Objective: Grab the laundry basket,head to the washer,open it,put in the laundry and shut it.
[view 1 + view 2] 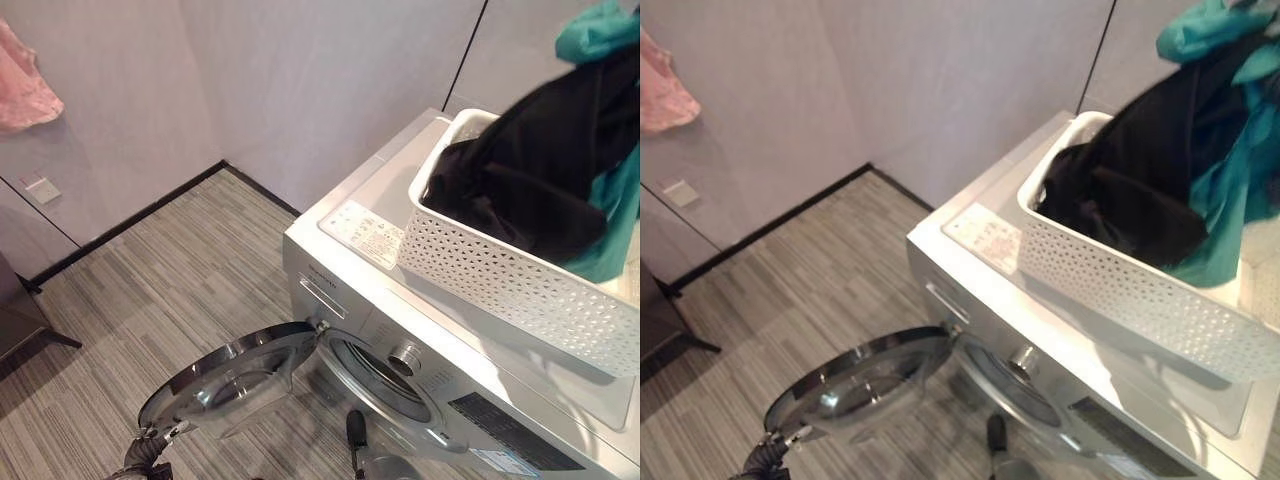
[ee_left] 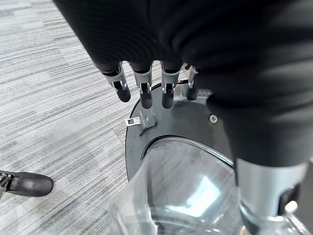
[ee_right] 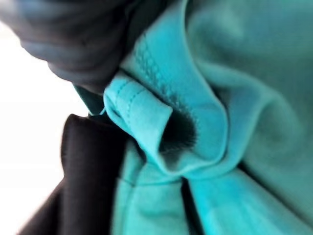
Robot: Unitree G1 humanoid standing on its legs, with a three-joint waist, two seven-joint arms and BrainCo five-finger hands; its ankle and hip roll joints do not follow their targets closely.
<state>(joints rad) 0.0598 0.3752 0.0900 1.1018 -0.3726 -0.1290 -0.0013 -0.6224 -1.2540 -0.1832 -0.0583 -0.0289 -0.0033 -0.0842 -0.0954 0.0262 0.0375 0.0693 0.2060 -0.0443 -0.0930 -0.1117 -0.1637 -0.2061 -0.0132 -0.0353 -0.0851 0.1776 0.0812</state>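
Bunched against the right wrist camera: teal garment (image 3: 215, 122) with a black garment (image 3: 83, 166), both lifting out of the white perforated laundry basket (image 1: 500, 280) atop the washer (image 1: 400, 330). Right hand (image 3: 73, 44) buried in cloth, fingers impossible to read. Door (image 1: 235, 385) already swung open; loading underway, shutting left. Left hand (image 2: 146, 85) over door, fingers straight.
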